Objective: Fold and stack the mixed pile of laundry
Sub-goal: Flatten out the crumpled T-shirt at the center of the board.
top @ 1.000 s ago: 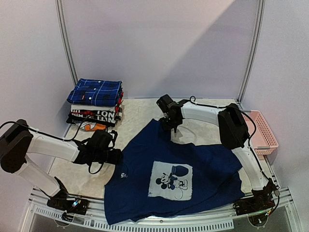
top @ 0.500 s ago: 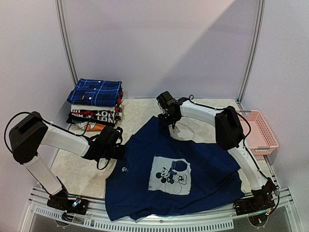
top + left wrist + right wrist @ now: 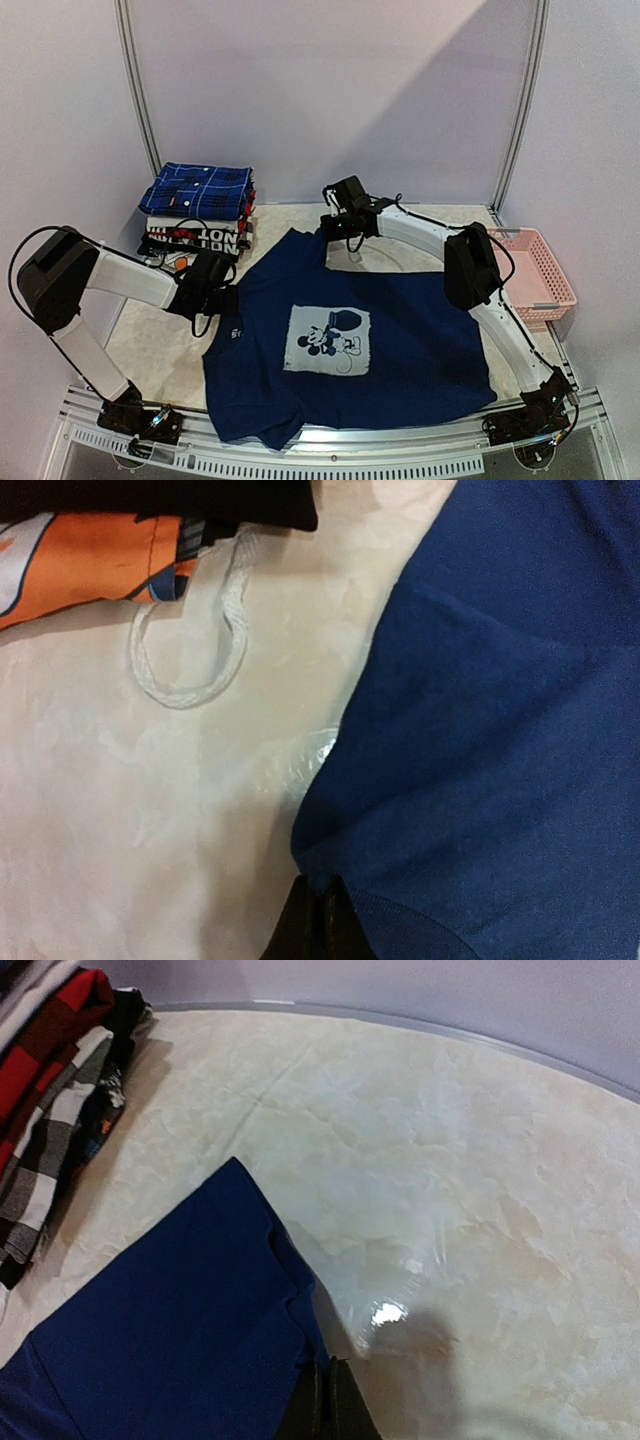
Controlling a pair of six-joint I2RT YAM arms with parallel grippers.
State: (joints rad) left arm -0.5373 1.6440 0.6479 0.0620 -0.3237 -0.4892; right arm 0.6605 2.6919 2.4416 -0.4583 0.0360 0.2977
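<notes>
The T-shirt (image 3: 400, 350) lay spread flat in the middle of the counter (image 3: 160, 350). Behind it on the left stood a pile of folded clothes (image 3: 195, 238), with the shirt (image 3: 198, 190) on top. The basket (image 3: 556, 290) sat at the counter's right edge. The left gripper (image 3: 226, 298) was at the T-shirt's left edge, and the right gripper (image 3: 337, 230) was at its far corner.

left arm low, reaching inward | left gripper (image 3: 222, 300) pinching navy T-shirt (image 3: 400, 330) edge | right arm stretched far forward | right gripper (image 3: 337, 228) pinching its far corner
</notes>
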